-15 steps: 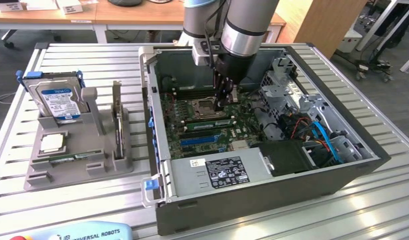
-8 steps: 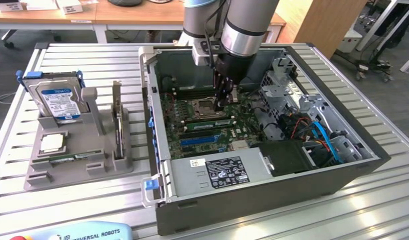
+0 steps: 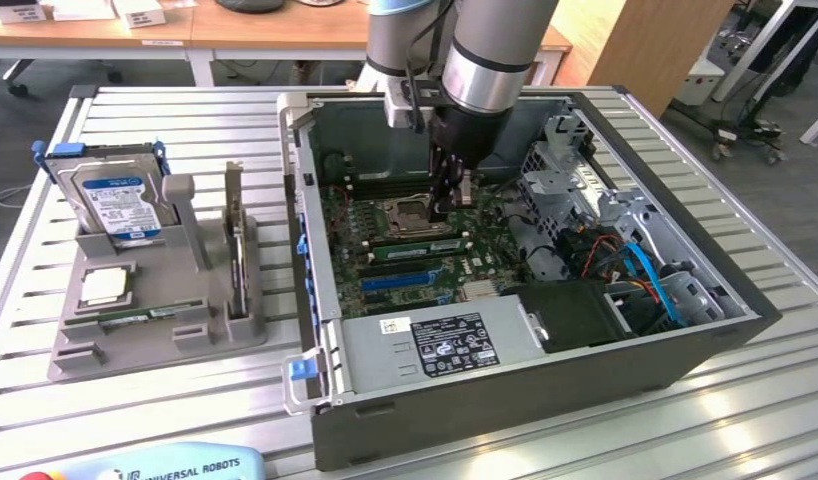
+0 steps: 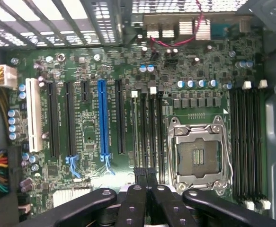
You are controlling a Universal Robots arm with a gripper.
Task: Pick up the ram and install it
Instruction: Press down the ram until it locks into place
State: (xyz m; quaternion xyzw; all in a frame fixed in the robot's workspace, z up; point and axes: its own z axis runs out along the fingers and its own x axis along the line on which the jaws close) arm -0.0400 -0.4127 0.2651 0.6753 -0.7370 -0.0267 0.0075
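Table: a slatted aluminium table (image 3: 729, 420) carries everything, with one open case and one parts holder well apart on it.
Case: one grey steel computer case (image 3: 516, 400) lies on its side, lid off.
Arm: one silver-and-black robot arm (image 3: 496, 50) reaches straight down into the case between the back wall and the metal drive cage (image 3: 583, 190).
Board: one green motherboard (image 4: 90, 137) covers the case floor.
Power supply: one grey box with a white label (image 3: 429, 345) sits at the near end, with a black fan housing beside it.
Holder: one grey plastic parts holder (image 3: 156, 345) stands at the exterior view's left.
Hard drive: one silver hard drive with a blue label (image 3: 116, 200) stands upright in the holder.
Cables: blue ribbon cables (image 3: 649, 275) curl by the drive cage, clear of the arm.
Socket: one open silver processor socket (image 4: 199, 156) lies just beside the gripper.
Gripper: the black gripper (image 3: 445, 215) (image 4: 146, 177) hangs over the memory slots next to the socket.
Fingers: the two black fingertips (image 4: 140, 177) are drawn narrow, nearly meeting, above the stick's upper edge.
Ram: the long green memory stick (image 3: 412, 244) lies along the slots beside the socket, directly beneath the fingertips; how deeply it sits cannot be told.
Expansion slots: one blue slot (image 4: 102, 118) and one white slot (image 4: 32, 113) stand among several black ones.
Chip: one square silver processor chip (image 3: 102, 286) rests flat on the holder.
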